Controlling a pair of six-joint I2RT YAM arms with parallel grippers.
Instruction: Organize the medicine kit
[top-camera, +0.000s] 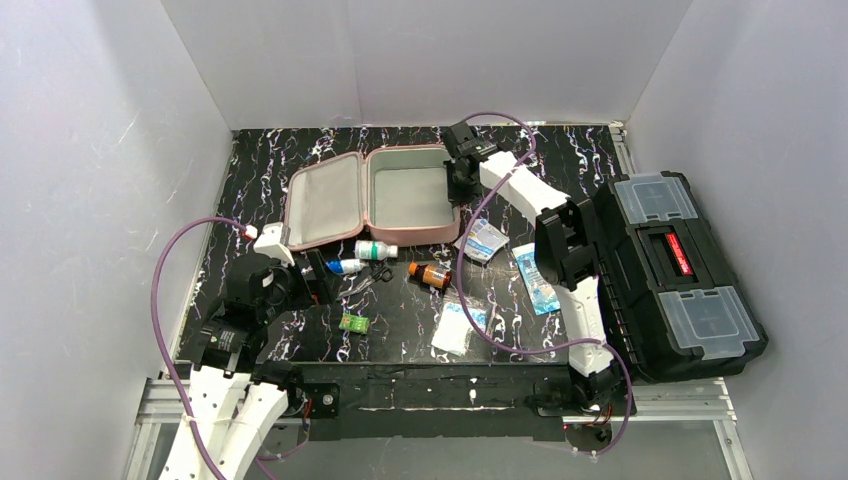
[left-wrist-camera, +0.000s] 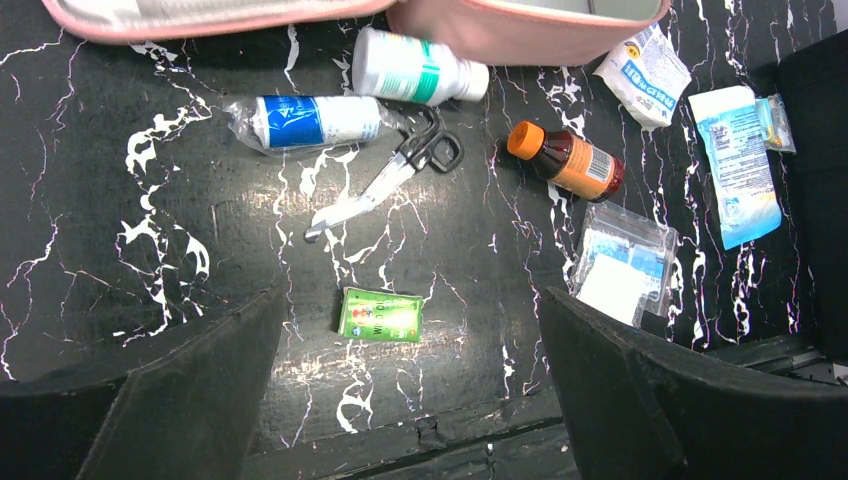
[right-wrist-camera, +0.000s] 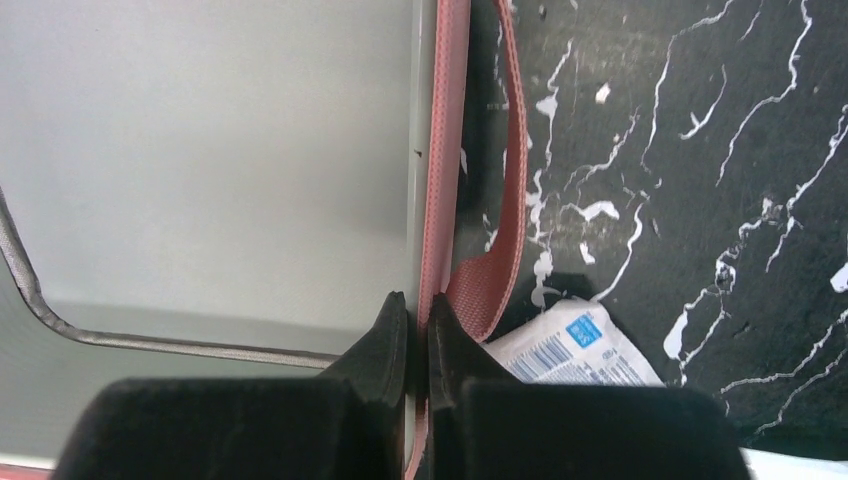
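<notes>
The medicine kit (top-camera: 415, 236) is a pink zip case lying open at the back centre, grey lining up. Nothing shows inside it. My right gripper (top-camera: 461, 183) is shut on its right wall; in the right wrist view the gripper (right-wrist-camera: 420, 318) pinches the pink rim (right-wrist-camera: 445, 150) beside a pink strap. My left gripper (top-camera: 318, 283) is open and empty above the table, its gap (left-wrist-camera: 410, 400) over a green packet (left-wrist-camera: 380, 315). In front of the case lie a white bottle (left-wrist-camera: 415, 68), a blue-labelled bottle (left-wrist-camera: 310, 120), scissors (left-wrist-camera: 385, 180) and an amber bottle (left-wrist-camera: 565, 160).
A white sachet (left-wrist-camera: 645, 62), a blue strip packet (left-wrist-camera: 740, 165) and a clear bag of gauze (left-wrist-camera: 620, 265) lie to the right. A black toolbox (top-camera: 680, 275) with clear compartments stands at the right edge. White walls enclose the table.
</notes>
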